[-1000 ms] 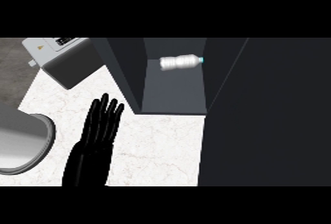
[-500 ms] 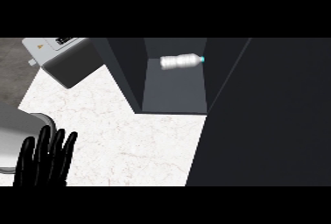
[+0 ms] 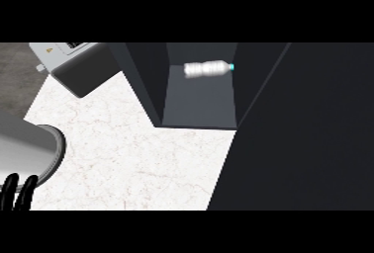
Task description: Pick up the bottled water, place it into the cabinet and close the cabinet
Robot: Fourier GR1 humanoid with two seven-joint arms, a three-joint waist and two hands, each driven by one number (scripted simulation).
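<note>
The bottled water (image 3: 208, 68) lies in the cabinet (image 3: 199, 105), right of the appliance (image 3: 76, 70).

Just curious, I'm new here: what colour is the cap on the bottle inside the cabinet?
The cap of the bottled water is teal, clearest in the head view.

1. The worktop (image 3: 131, 148) is showing smooth white stone with faint veining.
2. The cabinet (image 3: 197, 101) is looking matt dark grey.
3. The bottled water (image 3: 207, 69) is appearing as pale clear plastic.
4. The basin (image 3: 55, 150) is showing smooth grey metal.
5. The left hand (image 3: 27, 192) is looking smooth and black.
</note>
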